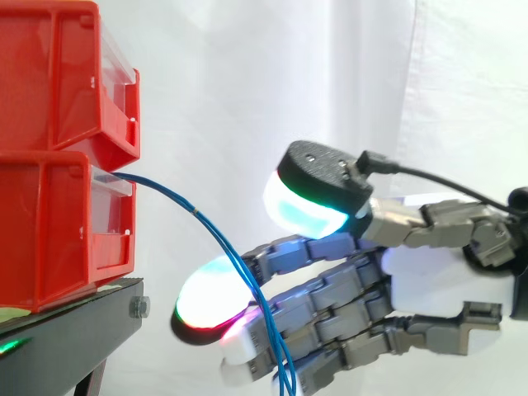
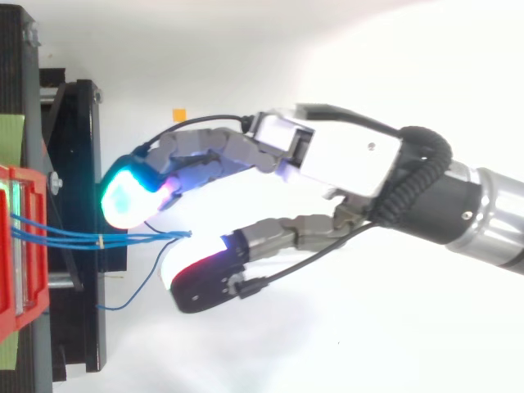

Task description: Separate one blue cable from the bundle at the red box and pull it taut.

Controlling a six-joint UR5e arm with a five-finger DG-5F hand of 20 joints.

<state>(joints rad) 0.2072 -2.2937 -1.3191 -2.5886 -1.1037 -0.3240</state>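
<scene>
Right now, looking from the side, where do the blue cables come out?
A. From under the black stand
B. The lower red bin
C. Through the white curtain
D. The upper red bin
B: in the side view the blue cables leave the front of the lower red bin, just under its top edge, and curve downward to the right.

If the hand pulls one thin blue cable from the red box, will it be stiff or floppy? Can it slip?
Probably floppy: the thin blue cables sag in a curve from the red plastic box. Likely light, being thin. One strand may slip between the hand's thick rounded pads.
</scene>
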